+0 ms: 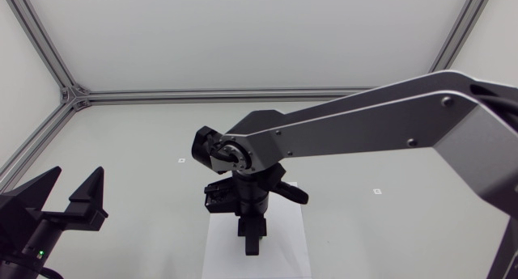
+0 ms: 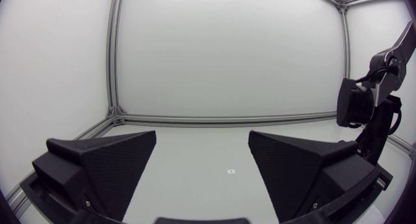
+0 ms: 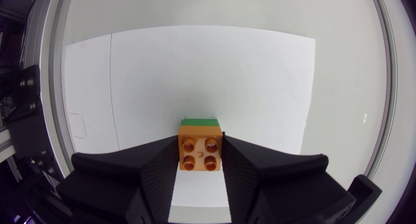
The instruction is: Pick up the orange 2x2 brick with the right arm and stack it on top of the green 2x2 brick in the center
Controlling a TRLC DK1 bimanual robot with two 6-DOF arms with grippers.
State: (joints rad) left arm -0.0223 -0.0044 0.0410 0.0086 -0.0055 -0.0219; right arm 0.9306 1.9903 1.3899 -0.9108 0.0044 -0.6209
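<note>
Over the white sheet (image 3: 260, 87), the right gripper (image 3: 201, 146) clamps the orange brick (image 3: 200, 154) from both sides, directly above the green brick (image 3: 199, 122). The left gripper (image 2: 203, 134) has its fingers spread apart.

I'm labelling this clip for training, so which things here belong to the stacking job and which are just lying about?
Part of the job:
- orange 2x2 brick, clamped in the right gripper
- green 2x2 brick, showing just beyond the orange one

Lying about:
- white sheet beneath the bricks
- left gripper, open, off to the side
- small square markers on the table
</note>
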